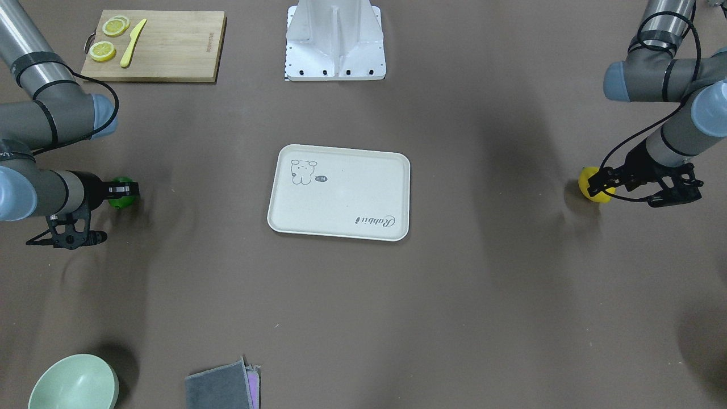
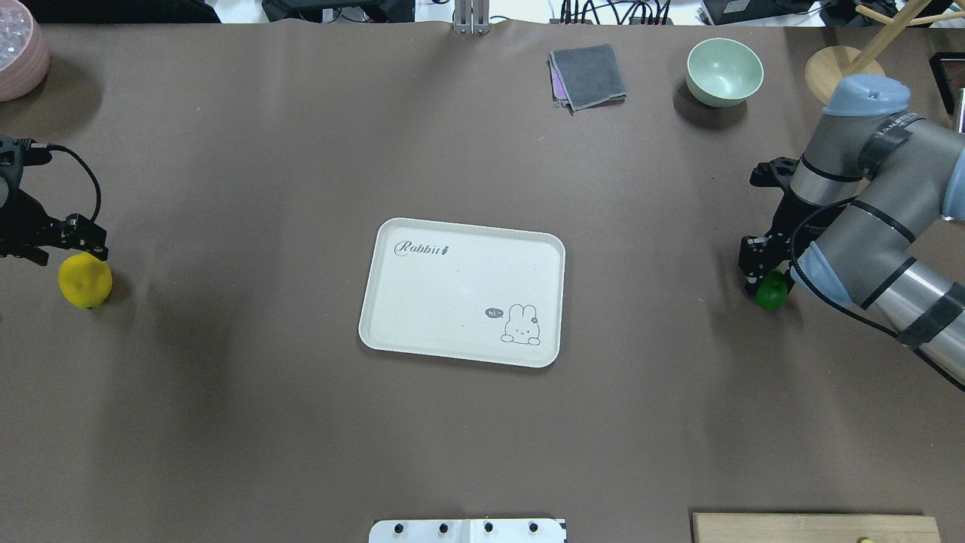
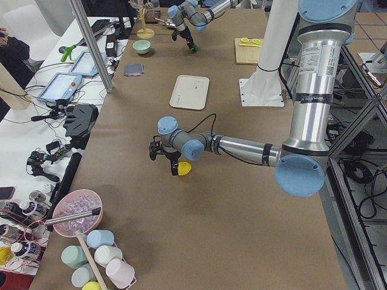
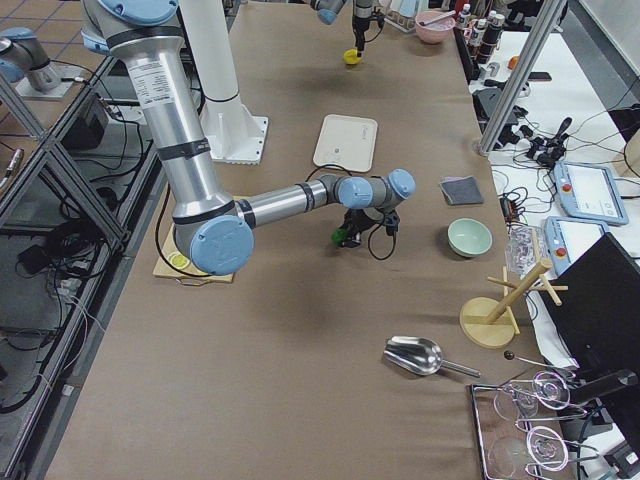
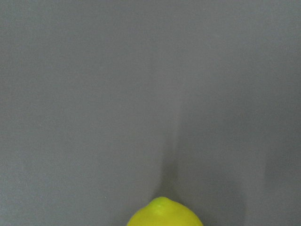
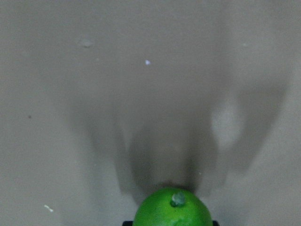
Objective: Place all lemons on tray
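The cream-white tray [image 2: 460, 302] lies in the middle of the table, with nothing on it; it also shows in the front view [image 1: 341, 199]. The yellow lemon [image 2: 85, 285] is at the table's left end, at the tips of my left gripper [image 2: 81, 256], which is still wide open. It shows at the bottom of the left wrist view [image 5: 164, 215]. The green lemon [image 2: 772, 294] is at the right end, between the fingers of my right gripper [image 2: 763, 277], just above the table. Black finger edges flank it in the right wrist view [image 6: 173, 214].
A wooden cutting board [image 1: 170, 51] with lemon slices and a yellow knife sits near the robot's right side. A green bowl [image 2: 724, 72], a grey cloth [image 2: 588, 75] and a wooden stand [image 2: 837, 72] are at the far edge. A pink bowl [image 2: 19, 53] is far left.
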